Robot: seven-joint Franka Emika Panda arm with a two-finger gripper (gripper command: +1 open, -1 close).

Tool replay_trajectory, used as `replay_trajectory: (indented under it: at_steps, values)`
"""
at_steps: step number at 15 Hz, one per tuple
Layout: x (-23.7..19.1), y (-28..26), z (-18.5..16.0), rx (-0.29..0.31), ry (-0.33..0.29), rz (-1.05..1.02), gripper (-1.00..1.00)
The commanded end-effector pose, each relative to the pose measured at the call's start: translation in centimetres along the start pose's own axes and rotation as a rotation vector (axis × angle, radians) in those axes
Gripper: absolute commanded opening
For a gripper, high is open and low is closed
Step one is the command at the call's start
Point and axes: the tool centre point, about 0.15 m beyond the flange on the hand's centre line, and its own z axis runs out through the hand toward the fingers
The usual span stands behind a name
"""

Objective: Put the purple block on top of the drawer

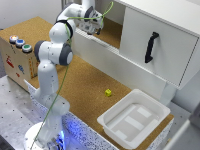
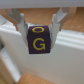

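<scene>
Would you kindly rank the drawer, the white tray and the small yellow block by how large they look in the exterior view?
1. drawer, largest.
2. white tray, though it lies nearer the camera.
3. yellow block, by far the smallest.

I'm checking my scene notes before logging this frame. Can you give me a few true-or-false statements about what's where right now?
1. The hand grips a purple block marked with a yellow G. True.
2. A yellow block lies inside the tray. False: it lies on the cork table, apart from the tray.
3. The drawer has a black handle on its front. True.
4. The purple block rests on top of the drawer. False: it is between the fingers.
5. The tray holds several blocks. False: none show in it.
</scene>
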Motion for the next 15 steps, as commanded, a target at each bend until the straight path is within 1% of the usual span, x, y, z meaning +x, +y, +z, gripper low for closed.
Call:
replay_trajectory:
  at_steps: [1, 5, 7, 8, 9, 12, 14, 15]
  values:
    - [-7.2, -10.3, 0.5, 0.059, 0.061, -0.207, -1.00]
    - [-7.5, -16.7, 1.4, 0.121, 0.037, -0.376, -1.00]
    - [-6.6, -19.7, 2.2, 0.145, 0.051, -0.485, -1.00]
    - [-6.0, -20.5, 2.5, 0.176, 0.062, -0.527, -1.00]
    - [-5.1, -21.6, 3.0, 0.194, 0.067, -0.571, -1.00]
    - [-3.6, -23.9, 4.4, 0.249, 0.064, -0.681, -1.00]
    - [-3.5, -25.6, 5.5, 0.294, 0.037, -0.800, -1.00]
    - [-3.8, -26.4, 5.9, 0.304, 0.011, -0.858, -1.00]
